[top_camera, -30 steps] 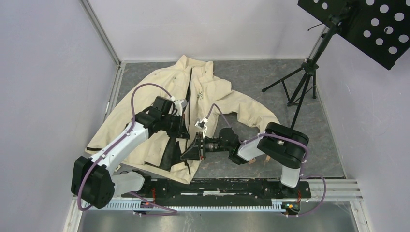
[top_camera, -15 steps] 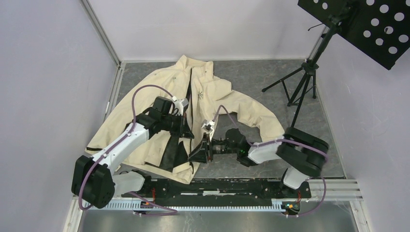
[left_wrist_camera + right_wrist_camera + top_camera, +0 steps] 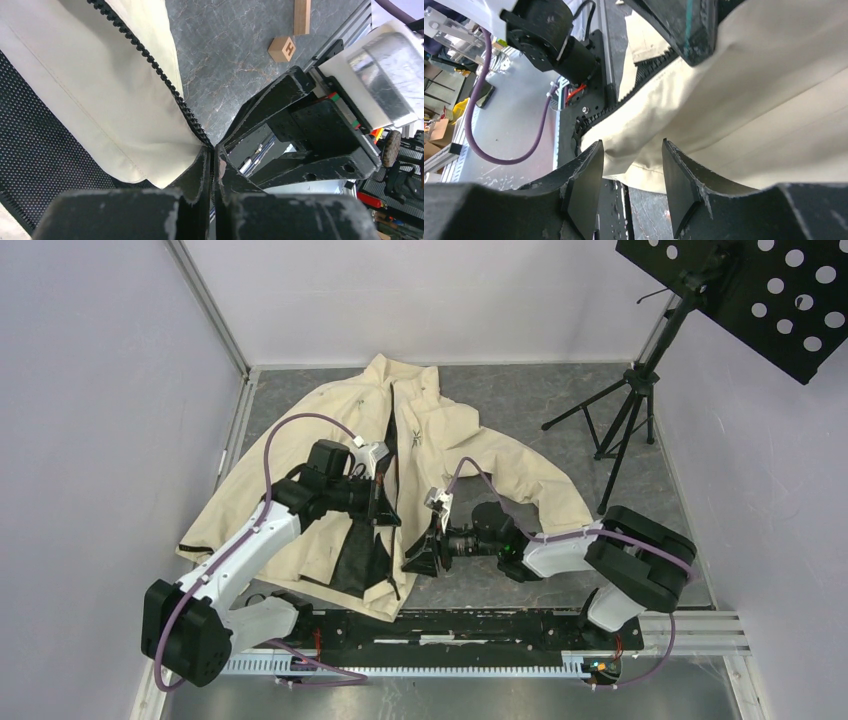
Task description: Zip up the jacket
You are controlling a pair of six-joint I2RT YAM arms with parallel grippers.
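Top external view, nearest first: the right gripper (image 3: pixel 418 558) lies low over the table (image 3: pixel 520 400), pointing left at the lower front of the jacket (image 3: pixel 320 410). Its fingers (image 3: pixel 584 180) stand spread. Cream cloth shows in the gap between them, but nothing is pinched, and I cannot tell whether it touches them.

Just beyond, the left gripper (image 3: pixel 385 510) has its fingers (image 3: pixel 200 170) pressed together on the toothed edge of the zipper (image 3: pixel 150 63), holding up one front panel. The black lining (image 3: pixel 355 558) shows beside it where the front gapes. A small wooden block (image 3: pixel 281 48) sits apart on the bare table, near the right arm.

Farther off, the jacket lies spread on the table with its sleeves out to both sides and its collar (image 3: pixel 400 370) at the far end. A tripod stand (image 3: pixel 625 410) is beyond it on the right.

The step in hand looks like readying the bottom of the zipper: one side is held and the other is not yet caught. Next, the right gripper probably has to close on the opposite zipper edge near the hem and bring its end against the held side. The loose cloth could fold over the teeth and hide them.
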